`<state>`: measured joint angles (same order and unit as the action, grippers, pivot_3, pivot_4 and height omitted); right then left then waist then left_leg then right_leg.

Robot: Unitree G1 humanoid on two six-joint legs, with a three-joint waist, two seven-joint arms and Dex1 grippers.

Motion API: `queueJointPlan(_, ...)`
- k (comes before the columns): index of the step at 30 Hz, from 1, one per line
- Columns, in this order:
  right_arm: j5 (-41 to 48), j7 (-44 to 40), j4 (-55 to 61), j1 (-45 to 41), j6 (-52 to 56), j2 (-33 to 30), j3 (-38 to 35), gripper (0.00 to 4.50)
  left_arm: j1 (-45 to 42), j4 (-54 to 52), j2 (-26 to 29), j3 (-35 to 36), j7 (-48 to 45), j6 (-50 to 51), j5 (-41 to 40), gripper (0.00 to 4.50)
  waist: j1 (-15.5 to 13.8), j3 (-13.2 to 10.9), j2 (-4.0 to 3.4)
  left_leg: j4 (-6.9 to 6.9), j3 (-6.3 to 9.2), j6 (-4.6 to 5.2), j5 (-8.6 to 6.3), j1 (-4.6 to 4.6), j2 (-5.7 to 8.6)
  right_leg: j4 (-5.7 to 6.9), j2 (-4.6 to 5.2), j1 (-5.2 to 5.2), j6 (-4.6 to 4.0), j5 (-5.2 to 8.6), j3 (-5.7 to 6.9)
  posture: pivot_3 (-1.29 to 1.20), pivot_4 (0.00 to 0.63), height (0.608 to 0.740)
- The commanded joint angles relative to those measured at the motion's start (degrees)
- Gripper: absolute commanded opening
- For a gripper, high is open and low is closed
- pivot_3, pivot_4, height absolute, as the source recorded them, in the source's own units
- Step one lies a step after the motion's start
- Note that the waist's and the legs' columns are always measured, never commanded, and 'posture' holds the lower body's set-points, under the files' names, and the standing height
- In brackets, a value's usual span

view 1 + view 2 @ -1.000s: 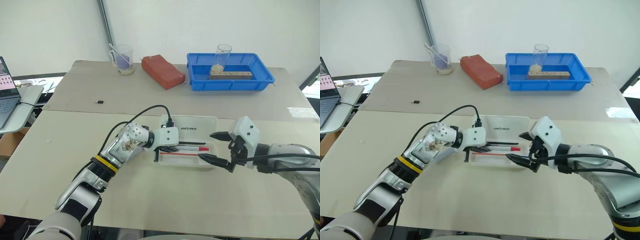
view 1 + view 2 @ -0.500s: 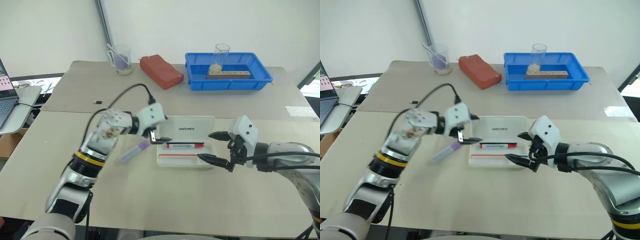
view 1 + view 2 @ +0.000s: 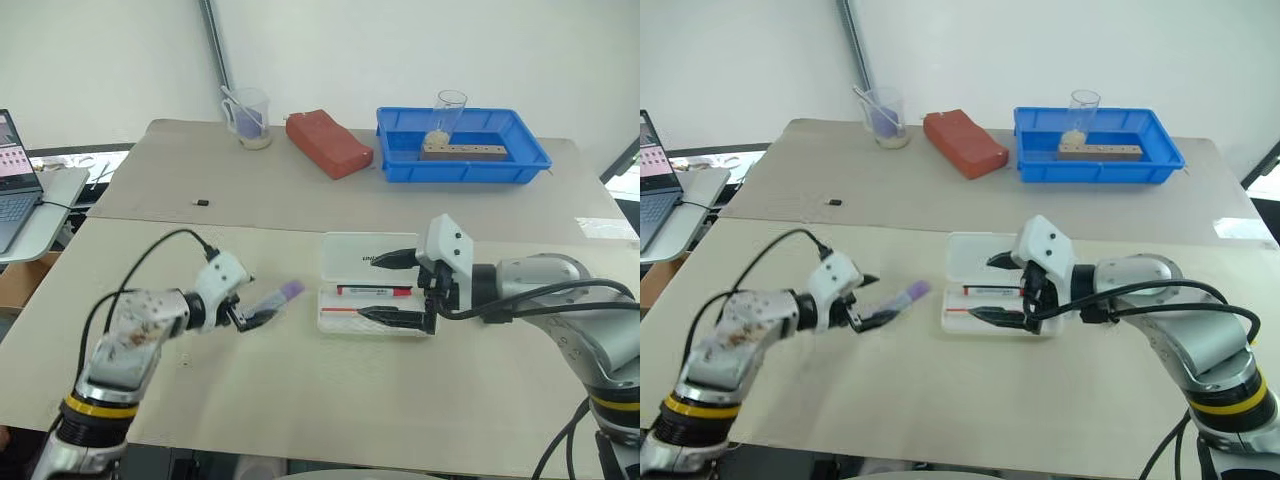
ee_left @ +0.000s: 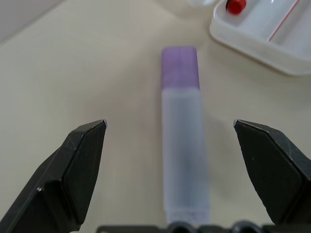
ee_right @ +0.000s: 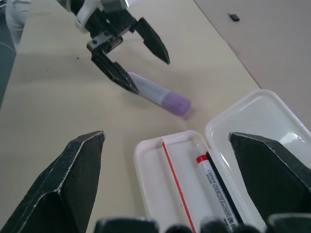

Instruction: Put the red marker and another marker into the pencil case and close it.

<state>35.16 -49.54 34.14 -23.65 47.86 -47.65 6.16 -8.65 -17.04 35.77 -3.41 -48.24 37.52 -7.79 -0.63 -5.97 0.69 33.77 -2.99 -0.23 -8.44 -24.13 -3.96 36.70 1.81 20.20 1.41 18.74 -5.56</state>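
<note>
While the red marker [image 3: 373, 291] is lying in the pencil case [image 3: 372, 312], both claws are standing wide.
Left claw [image 4: 182, 160] is straddling another marker [image 4: 183, 145] on the bench [image 3: 330, 390]; right claw [image 3: 380, 288] is holding nothing.

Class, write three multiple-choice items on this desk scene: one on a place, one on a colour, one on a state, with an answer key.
1. Where does the purple-capped marker lie?
A. inside the pencil case
B. on the table beside the pencil case
C. in the blue tray

2. What colour is the cap of the red marker in the pencil case?
A. red
B. green
C. black

3. How is the left gripper?
A. shut on the marker
B. open, with the marker between its fingers
C. shut on the lid

Key: 1 B, it lies on bare tabletop beside the case. 2 A, its cap shows red. 3 B, both fingers stand clear of the barrel.
</note>
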Motion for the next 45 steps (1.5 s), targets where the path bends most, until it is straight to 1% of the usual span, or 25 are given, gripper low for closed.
queueJointPlan(1,0.34,-0.68,0.29,-1.02,-0.49,-0.26,-0.95,4.5,0.21,0.0,0.05,0.01,1.48,-1.31,-0.16,4.47,0.03,0.01,0.01,0.0,-0.01,0.0,0.0,0.0,0.0,0.0,0.01,0.01,-0.02,0.01,0.0,0.0,0.15,0.74)
queueJointPlan(4,0.22,-0.88,0.25,-0.96,-0.42,-0.37,-1.03,4.5,1.22,1.75,1.24,-0.3,1.01,-2.39,-0.07,3.7,0.29,0.03,-0.02,-0.05,-0.03,0.0,0.0,0.01,0.0,0.04,0.01,-0.04,-0.08,0.04,-0.03,0.0,0.15,0.74)
queueJointPlan(6,0.23,-0.77,0.23,-0.98,-0.28,-0.37,-1.11,4.5,1.43,2.65,1.87,-0.08,0.44,-3.32,-0.39,2.76,0.51,0.03,-0.01,-0.11,-0.04,0.0,0.0,-0.02,-0.01,0.1,-0.01,-0.07,-0.13,0.06,-0.05,0.0,0.15,0.74)
queueJointPlan(8,0.27,-0.64,0.25,-0.86,-0.19,-0.42,-1.27,4.5,1.37,3.18,2.14,-0.1,0.25,-3.84,-0.72,1.72,0.71,0.03,-0.02,-0.15,-0.03,0.0,0.0,-0.01,-0.03,0.12,-0.04,-0.07,-0.19,0.09,-0.05,0.0,0.15,0.74)
queueJointPlan(9,0.22,-0.53,0.27,-0.73,-0.18,-0.46,-1.36,4.5,1.29,3.29,2.26,-0.33,-0.02,-3.99,-0.86,1.26,0.77,0.03,-0.02,-0.16,-0.02,0.0,0.0,-0.01,-0.03,0.13,-0.05,-0.07,-0.2,0.1,-0.04,0.0,0.15,0.74)
queueJointPlan(10,0.17,-0.4,0.28,-0.62,-0.14,-0.5,-1.44,4.5,1.17,3.32,2.4,-0.63,-0.44,-4.21,-0.98,0.92,0.83,0.03,-0.02,-0.17,-0.02,0.0,0.0,0.01,-0.03,0.14,-0.05,-0.07,-0.21,0.11,-0.04,0.0,0.15,0.74)
queueJointPlan(14,0.3,-0.2,0.61,0.15,0.09,-1.1,-2.19,4.5,-1.66,3.07,2.24,-0.18,0.35,-5.17,-0.88,0.93,0.83,0.02,-0.01,-0.17,-0.01,0.0,0.0,0.02,-0.03,0.14,-0.06,-0.07,-0.21,0.11,-0.03,0.0,0.15,0.74)
queueJointPlan(16,0.45,-0.41,0.71,0.83,0.1,-1.77,-2.94,4.5,-4.64,2.13,2.78,0.47,-0.5,-4.96,-1.88,0.93,0.67,0.01,0.01,-0.16,0.0,0.0,0.0,0.01,-0.03,0.14,-0.06,-0.06,-0.21,0.11,0.0,0.0,0.15,0.74)
queueJointPlan(19,-0.09,-1.19,0.38,2.47,-0.72,-3.39,-3.76,4.5,-9.12,-0.83,4.29,-0.5,-5.32,-6.57,-4.49,0.93,0.6,0.0,0.04,-0.13,0.0,0.0,0.0,-0.03,-0.02,0.12,-0.05,-0.06,-0.21,0.12,0.01,0.0,0.15,0.74)
queueJointPlan(22,-1.22,-2.64,0.2,5.86,-2.36,-6.04,-4.97,4.5,-12.98,-3.29,6.36,-6.26,-11.39,-10.01,-3.48,0.93,0.37,0.01,0.01,-0.15,-0.01,0.0,0.0,-0.05,0.0,0.07,-0.05,-0.08,-0.2,0.12,0.0,0.0,0.15,0.74)
queueJointPlan(24,-1.22,-3.17,0.5,7.34,-2.73,-7.09,-5.69,4.5,-14.01,-3.71,6.66,-9.05,-13.42,-11.36,-3.07,0.93,0.46,0.05,-0.05,-0.15,-0.05,0.0,0.0,-0.04,0.01,0.05,-0.04,-0.11,-0.2,0.12,-0.05,0.0,0.15,0.74)
queueJointPlan(28,-0.81,-3.96,1.71,10.16,-2.88,-8.9,-7.58,4.5,-15.94,-2.84,4.48,-14.54,-14.03,-14.13,-0.77,0.93,0.84,0.03,-0.05,-0.15,0.0,0.01,0.0,-0.03,-0.04,0.1,-0.16,-0.1,-0.2,0.13,-0.07,0.0,0.15,0.74)
queueJointPlan(30,-1.28,-3.99,2.3,12.72,-3.27,-9.84,-8.93,4.5,-17.57,-0.18,1.99,-18.62,-13.26,-16.89,2.61,0.93,0.79,0.03,-0.05,-0.13,0.04,0.01,0.0,-0.04,-0.05,0.11,-0.2,-0.1,-0.2,0.13,-0.07,0.0,0.15,0.74)
queueJointPlan(32,-1.8,-3.52,2.8,15.1,-3.49,-10.28,-10.2,4.5,-19.17,2.25,-1.21,-20.91,-11.67,-17.42,4.34,0.93,0.54,-0.01,0.02,-0.05,0.09,0.01,0.0,-0.04,-0.03,0.08,-0.2,-0.18,-0.18,0.14,-0.06,0.0,0.15,0.74)
queueJointPlan(35,-1.55,-2.18,3.6,17.56,-2.8,-9.96,-12.06,4.5,-20.22,4.01,-4.22,-23.06,-10.67,-17.38,6.03,0.93,0.41,-0.05,0.08,0.03,0.09,0.01,0.0,-0.08,-0.01,0.09,-0.2,-0.18,-0.15,0.15,-0.08,0.0,0.15,0.74)
queueJointPlan(38,-2.01,-1.9,3.89,19.55,-3.46,-10.15,-12.82,4.5,-20.95,6.33,-5.55,-24.77,-10.35,-18.77,8.32,0.93,0.45,-0.12,0.2,0.02,0.12,0.01,0.0,-0.09,-0.01,0.1,-0.22,-0.17,-0.15,0.15,-0.08,0.0,0.15,0.74)
queueJointPlan(45,-2.45,-1.09,3.41,19.75,-3.26,-9.87,-13.49,4.5,-22.19,10.06,-7.62,-24.55,-9.98,-19.64,9.43,0.93,0.57,-0.15,0.2,0.02,0.2,0.01,0.0,-0.09,-0.01,0.12,-0.27,-0.17,-0.14,0.15,-0.08,0.0,0.15,0.74)
